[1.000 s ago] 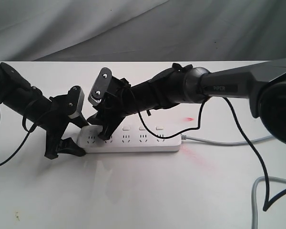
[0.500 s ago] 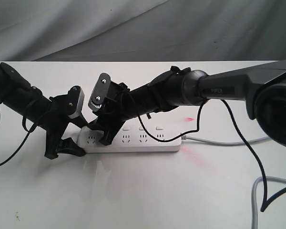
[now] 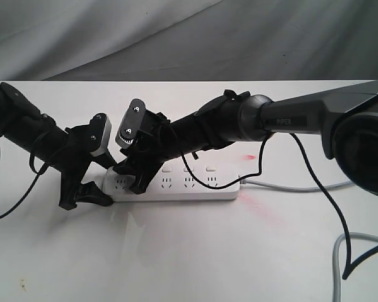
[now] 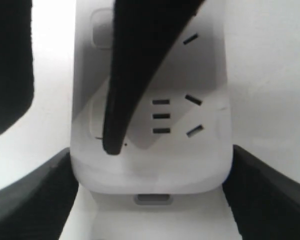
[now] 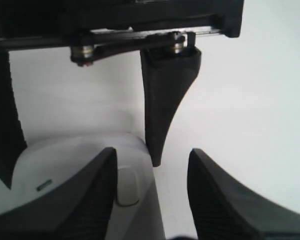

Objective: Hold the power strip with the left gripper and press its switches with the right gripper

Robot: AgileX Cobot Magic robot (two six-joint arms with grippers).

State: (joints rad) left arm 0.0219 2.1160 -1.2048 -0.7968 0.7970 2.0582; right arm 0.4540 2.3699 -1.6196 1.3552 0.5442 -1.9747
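The white power strip (image 3: 195,186) lies flat on the white table, its grey cable (image 3: 290,187) leaving on the right. My left gripper (image 3: 110,184) straddles its left end. In the left wrist view the jaws press both sides of the power strip (image 4: 150,170), so my left gripper (image 4: 150,200) is shut on it. My right gripper (image 3: 133,181), with the dotted plate, leans down beside the leftmost socket. Its fingers stand apart in the right wrist view, my right gripper (image 5: 151,172) open, one finger (image 5: 85,200) resting on the strip beside a switch (image 5: 127,186). Other switches (image 3: 189,169) show further right.
A grey cable loop (image 3: 343,251) and a thin black wire (image 3: 331,204) lie at the right. A red light spot (image 3: 249,155) marks the table behind the strip. Grey cloth (image 3: 189,38) hangs behind the table's back edge.
My right gripper has shifted slightly left and lower over the strip's left end. The left gripper and the strip have stayed put.
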